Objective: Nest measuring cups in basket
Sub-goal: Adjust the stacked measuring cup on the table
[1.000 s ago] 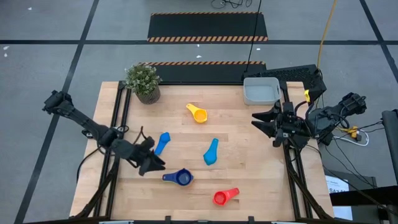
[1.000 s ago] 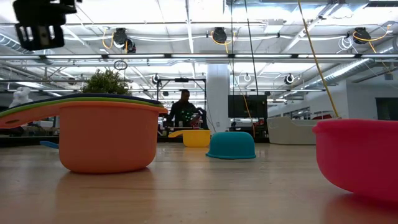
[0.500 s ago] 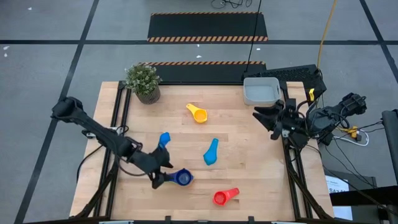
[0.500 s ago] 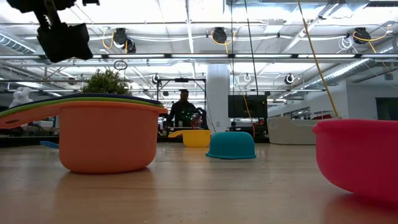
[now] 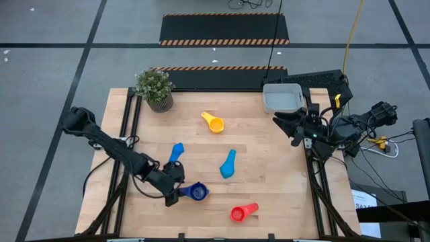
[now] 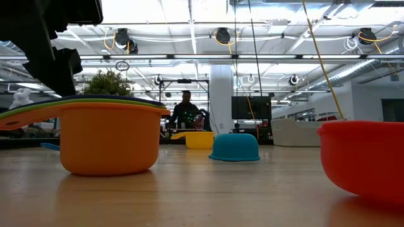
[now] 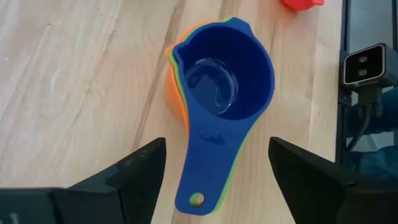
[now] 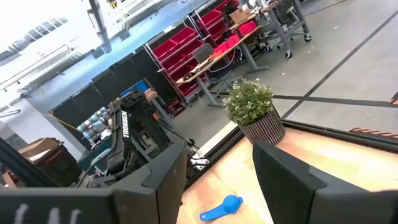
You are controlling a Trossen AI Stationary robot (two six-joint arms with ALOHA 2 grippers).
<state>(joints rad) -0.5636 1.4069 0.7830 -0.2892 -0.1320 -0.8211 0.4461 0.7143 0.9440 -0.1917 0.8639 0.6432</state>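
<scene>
The left gripper [image 7: 214, 177], jaws apart, straddles the handle of the stacked cups [image 7: 221, 99] near the table's front. The right gripper [image 5: 293, 128] waits open beside the basket [image 5: 281, 98]. Four cups lie loose; nothing is in the basket yet.

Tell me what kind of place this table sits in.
Probably a robotics lab or industrial workshop: open ceiling with hanging lights, racks of red storage bins, and hazard-striped floor mats beside the wooden table.

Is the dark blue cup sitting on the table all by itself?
No. In the left wrist view the dark blue cup sits nested inside a green cup and an orange cup, whose rims show around its edge.
</scene>
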